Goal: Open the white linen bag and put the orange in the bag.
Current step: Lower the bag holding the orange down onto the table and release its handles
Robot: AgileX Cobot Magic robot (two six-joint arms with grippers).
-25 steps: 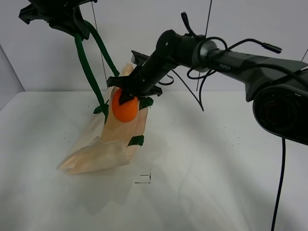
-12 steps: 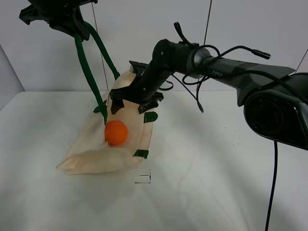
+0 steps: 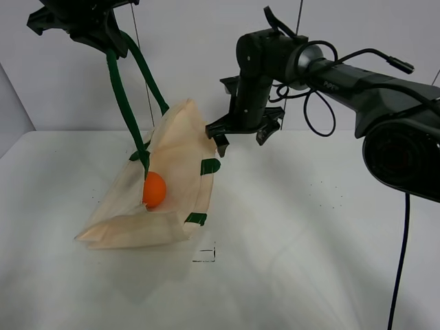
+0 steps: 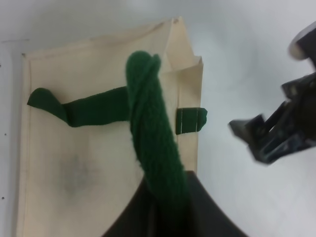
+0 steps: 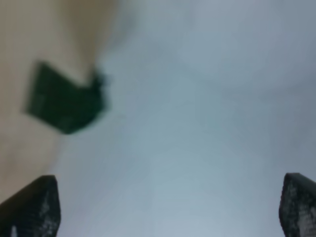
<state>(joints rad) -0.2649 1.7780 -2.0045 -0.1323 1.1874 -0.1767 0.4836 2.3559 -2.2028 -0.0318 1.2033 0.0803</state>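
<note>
While left hand [image 3: 103, 34] clamps strap [image 4: 153, 128], right hand [image 3: 242, 137] gapes — white table [image 3: 309, 227], grey wall [image 3: 192, 48].

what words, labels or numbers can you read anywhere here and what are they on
Small white print on the right arm's black link: too small and blurred to read.
White linen bag and its green strap handles: no print in any view.
Black corner mark on the table: a drawn mark, not lettering.
Nothing else carries text.
</note>
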